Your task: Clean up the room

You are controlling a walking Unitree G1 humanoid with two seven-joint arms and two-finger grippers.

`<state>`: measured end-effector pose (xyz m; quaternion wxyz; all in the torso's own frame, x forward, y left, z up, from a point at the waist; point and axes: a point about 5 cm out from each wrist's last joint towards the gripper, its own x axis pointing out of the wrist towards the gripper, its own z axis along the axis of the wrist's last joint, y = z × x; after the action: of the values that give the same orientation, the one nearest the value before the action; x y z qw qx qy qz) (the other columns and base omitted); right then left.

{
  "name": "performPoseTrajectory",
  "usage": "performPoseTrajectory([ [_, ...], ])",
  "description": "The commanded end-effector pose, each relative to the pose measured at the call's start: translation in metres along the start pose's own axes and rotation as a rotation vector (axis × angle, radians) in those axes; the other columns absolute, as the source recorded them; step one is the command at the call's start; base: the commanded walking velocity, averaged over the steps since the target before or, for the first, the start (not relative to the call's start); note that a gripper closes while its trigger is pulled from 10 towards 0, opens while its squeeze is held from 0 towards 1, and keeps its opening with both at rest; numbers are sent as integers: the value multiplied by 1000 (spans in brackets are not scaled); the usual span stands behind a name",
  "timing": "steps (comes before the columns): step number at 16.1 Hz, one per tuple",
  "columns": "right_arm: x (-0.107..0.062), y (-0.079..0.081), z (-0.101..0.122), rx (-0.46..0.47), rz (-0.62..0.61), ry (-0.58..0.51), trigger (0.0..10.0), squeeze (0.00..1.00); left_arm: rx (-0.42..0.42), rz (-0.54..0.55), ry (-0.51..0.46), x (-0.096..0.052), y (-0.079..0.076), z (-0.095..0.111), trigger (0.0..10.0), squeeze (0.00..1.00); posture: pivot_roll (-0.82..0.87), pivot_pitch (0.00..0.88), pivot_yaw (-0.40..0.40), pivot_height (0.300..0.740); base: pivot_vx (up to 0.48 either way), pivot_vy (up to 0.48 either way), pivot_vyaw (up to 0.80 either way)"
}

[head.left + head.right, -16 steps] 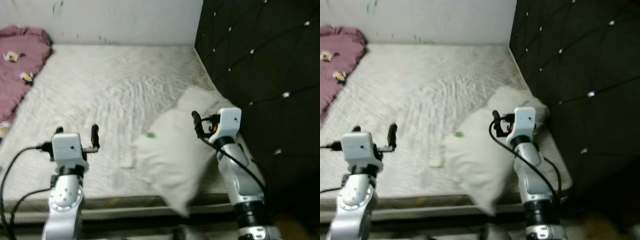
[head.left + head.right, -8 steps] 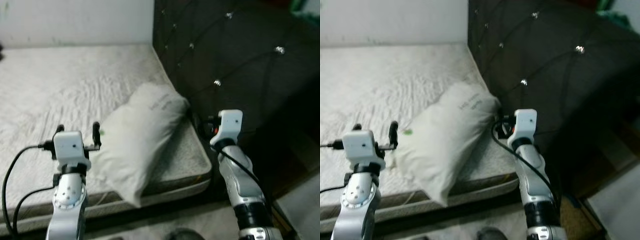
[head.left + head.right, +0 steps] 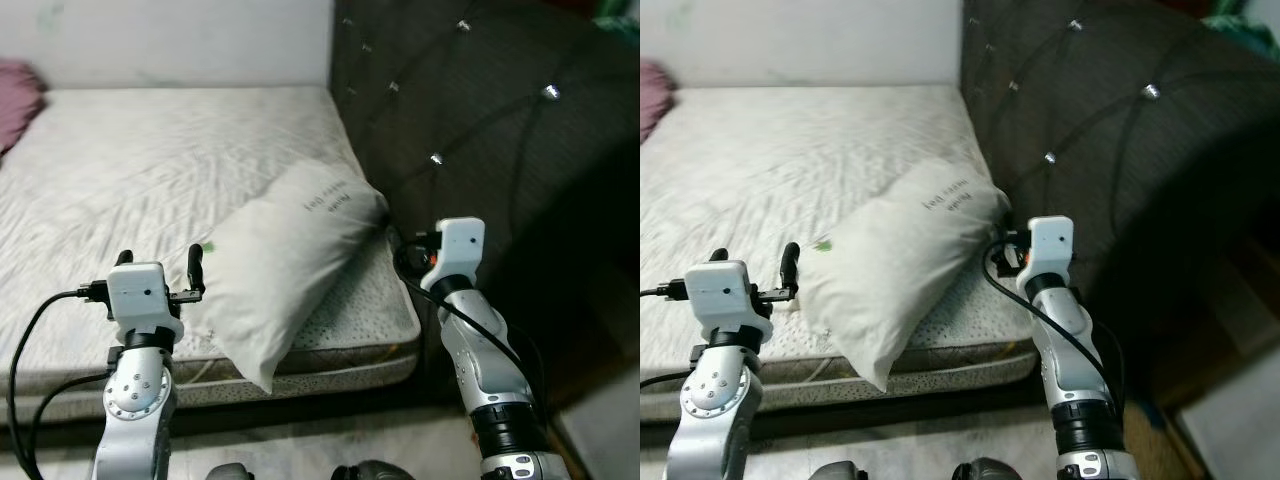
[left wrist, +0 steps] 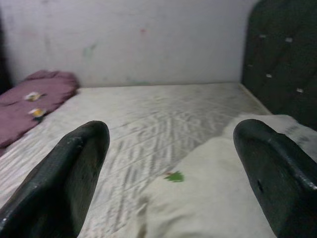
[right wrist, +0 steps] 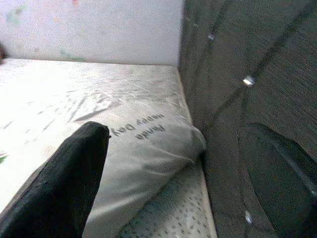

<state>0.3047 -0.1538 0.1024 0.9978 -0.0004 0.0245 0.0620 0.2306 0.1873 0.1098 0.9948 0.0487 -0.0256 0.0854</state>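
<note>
Left eye view: left claw hovers wide open and empty, white pillow just ahead on the bed. Right claw gapes empty beside the black headboard.

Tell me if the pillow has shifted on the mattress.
No: pillow still lies with one end by the headboard, corner overhanging the mattress edge; the camera turned.

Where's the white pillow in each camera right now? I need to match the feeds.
Left eye view: pillow lies centre, its corner over the mattress edge.
Right eye view: centre-left.
Left wrist view: between the left gripper fingers.
Right wrist view: lower middle, printed end toward the headboard.
Shared landmark: black tufted headboard.
</note>
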Motion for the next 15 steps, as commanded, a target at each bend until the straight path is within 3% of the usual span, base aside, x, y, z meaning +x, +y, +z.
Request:
performPoseTrajectory([
  [1, 3, 4, 5, -5, 20, -22, 10000, 0, 0, -2, -12, 1, 1, 3, 10000, 0, -25, 0, -28, 740, 0, 0, 800],
  [5, 3, 3, 4, -11, 15, -14, 10000, 0, -5, -7, -13, 0, 1, 3, 10000, 0, -23, 0, -31, 740, 269, 0, 147],
  [9, 3, 4, 2, -15, 21, -9, 10000, 0, -8, -5, -11, 0, 0, 2, 10000, 0, -23, 0, -34, 740, 0, 0, 0],
  [15, 2, 3, 1, -19, 21, -8, 10000, 0, -13, -29, -20, -2, -3, 2, 10000, 0, -23, 0, -36, 740, 377, 90, 0],
])
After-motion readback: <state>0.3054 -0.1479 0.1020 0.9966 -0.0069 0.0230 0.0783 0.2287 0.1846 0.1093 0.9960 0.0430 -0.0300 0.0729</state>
